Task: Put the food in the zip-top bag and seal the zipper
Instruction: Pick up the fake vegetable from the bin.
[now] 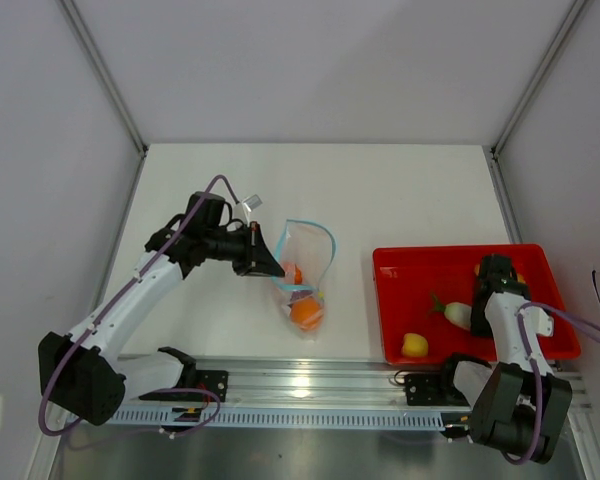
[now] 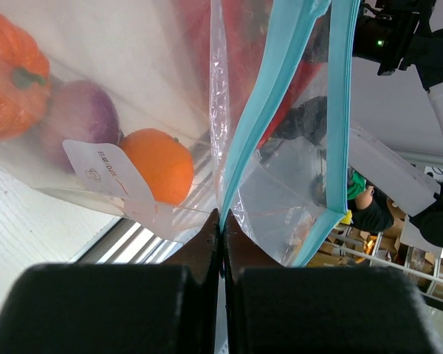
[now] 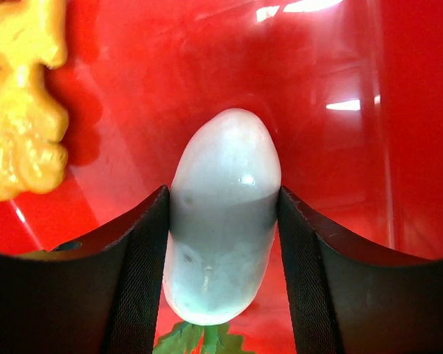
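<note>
Axis: white piece point(image 3: 221, 243) lies along your right gripper point(image 3: 223, 193), round tip outward.
Count: three foods point(image 1: 305, 313) in zip-top bag point(image 1: 317, 243).
Grips: right clasps it; your left gripper point(image 2: 220, 219) pinches bag.

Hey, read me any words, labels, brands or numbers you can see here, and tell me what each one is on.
White label on the bag: a short printed line and a small mark, too small and tilted to read.
No text shows on the tray or anywhere else.
</note>
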Robot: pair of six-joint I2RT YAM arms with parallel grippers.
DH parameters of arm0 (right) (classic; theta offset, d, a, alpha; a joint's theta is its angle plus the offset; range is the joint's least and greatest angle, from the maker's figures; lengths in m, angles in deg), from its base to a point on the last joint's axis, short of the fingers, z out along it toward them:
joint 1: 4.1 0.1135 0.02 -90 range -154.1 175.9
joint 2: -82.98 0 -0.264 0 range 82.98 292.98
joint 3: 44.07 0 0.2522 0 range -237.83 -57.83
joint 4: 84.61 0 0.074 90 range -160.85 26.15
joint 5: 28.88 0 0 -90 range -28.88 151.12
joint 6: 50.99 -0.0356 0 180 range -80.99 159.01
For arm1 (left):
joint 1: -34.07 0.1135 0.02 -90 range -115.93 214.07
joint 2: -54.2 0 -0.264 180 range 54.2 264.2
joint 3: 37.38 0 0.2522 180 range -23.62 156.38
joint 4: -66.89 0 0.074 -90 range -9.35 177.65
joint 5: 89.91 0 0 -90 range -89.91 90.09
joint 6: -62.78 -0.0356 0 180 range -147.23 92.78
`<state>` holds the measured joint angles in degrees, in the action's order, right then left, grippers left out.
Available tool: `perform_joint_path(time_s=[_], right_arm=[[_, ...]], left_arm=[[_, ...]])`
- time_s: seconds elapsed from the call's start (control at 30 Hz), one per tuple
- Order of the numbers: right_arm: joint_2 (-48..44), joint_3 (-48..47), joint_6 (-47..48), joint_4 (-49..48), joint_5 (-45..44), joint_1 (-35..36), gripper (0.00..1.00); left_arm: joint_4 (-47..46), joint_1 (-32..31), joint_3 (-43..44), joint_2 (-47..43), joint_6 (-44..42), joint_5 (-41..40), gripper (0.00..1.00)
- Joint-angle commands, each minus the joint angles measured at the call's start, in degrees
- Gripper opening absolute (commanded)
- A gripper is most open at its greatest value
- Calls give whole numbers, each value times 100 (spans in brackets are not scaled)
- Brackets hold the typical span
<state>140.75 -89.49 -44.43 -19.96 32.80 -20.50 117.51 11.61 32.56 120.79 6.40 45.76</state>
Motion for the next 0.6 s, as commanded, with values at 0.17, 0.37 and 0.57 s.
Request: perform_joint_path(time_s=[0.17, 0.37, 0.57], right_arm=[[-381, -550, 758, 183, 879, -12, 1], [-768, -2044, 1355, 501, 652, 1234, 0], [-400, -3381, 3543, -412, 1300, 3264, 0]], left_arm=[[-355, 22, 42, 144, 118, 179, 1], [-399, 22, 86, 249, 56, 83, 1], [-434, 22, 121, 311, 56, 39, 1]])
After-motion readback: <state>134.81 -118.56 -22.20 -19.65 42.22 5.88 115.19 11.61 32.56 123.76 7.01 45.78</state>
